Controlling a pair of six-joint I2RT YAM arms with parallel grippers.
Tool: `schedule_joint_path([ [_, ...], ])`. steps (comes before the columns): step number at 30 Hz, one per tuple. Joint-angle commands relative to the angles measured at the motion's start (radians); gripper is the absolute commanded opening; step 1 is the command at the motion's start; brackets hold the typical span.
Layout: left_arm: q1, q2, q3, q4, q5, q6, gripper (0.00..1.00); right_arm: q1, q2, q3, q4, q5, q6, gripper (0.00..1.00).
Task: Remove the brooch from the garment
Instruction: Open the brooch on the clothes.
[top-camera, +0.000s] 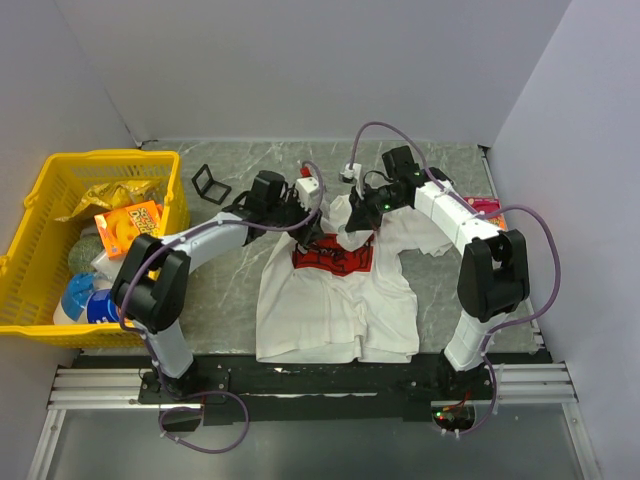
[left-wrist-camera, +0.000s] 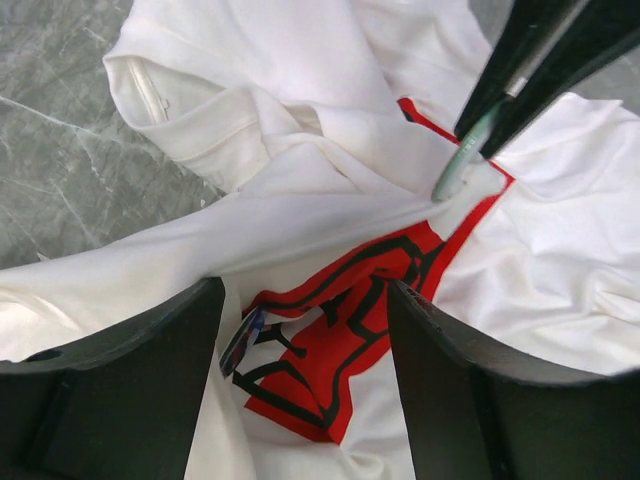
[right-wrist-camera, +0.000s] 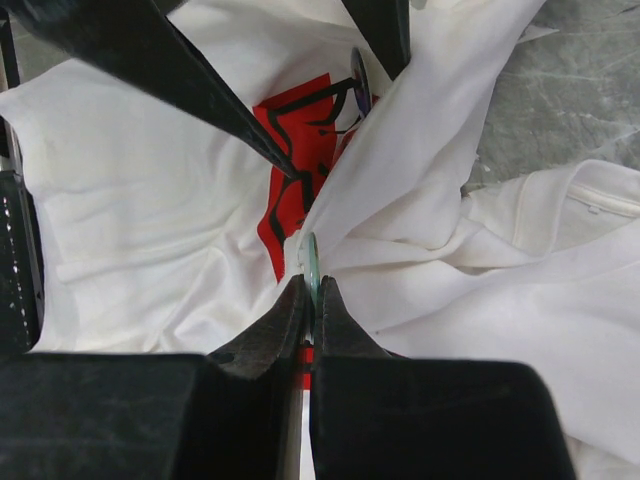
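The white T-shirt (top-camera: 335, 310) with the red print (top-camera: 335, 260) lies on the table, its upper part bunched up. My right gripper (right-wrist-camera: 312, 285) is shut on a thin pale green disc (right-wrist-camera: 312, 262), apparently the brooch, together with a raised fold of shirt; the disc also shows in the left wrist view (left-wrist-camera: 452, 178). My left gripper (left-wrist-camera: 305, 330) is open just above the print (left-wrist-camera: 330, 370), holding nothing. A small bluish round piece (left-wrist-camera: 240, 340) stands edge-on on the print beside its left finger. From above, both grippers meet over the chest (top-camera: 345, 225).
A yellow basket (top-camera: 60, 180) with packets and bottles stands at the left. A small black frame (top-camera: 210, 183) lies at the back of the table. A pink item (top-camera: 487, 207) lies by the right arm. Walls close in on both sides.
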Motion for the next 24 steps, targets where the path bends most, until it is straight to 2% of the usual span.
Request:
schedule_joint_path([
  [1,0.019,-0.056,0.043,-0.03,0.133,0.024,0.73,-0.015,-0.025,0.04,0.005,-0.003,0.034,0.0],
  [6,0.018,-0.073,0.074,-0.07,0.144,0.03,0.74,-0.017,-0.029,0.039,0.013,0.006,0.046,0.0],
  [11,-0.028,-0.085,0.097,-0.095,0.032,0.019,0.76,-0.017,-0.023,0.049,0.03,0.057,0.071,0.0],
  [13,-0.079,-0.088,0.097,-0.089,-0.028,0.018,0.77,-0.017,-0.026,0.048,0.032,0.057,0.074,0.0],
  [17,-0.122,-0.054,0.134,-0.072,-0.134,-0.08,0.79,-0.015,-0.031,0.043,0.039,0.065,0.078,0.0],
  [24,-0.136,-0.008,0.155,-0.046,-0.126,-0.139,0.79,-0.022,-0.048,0.025,0.064,0.074,0.089,0.0],
])
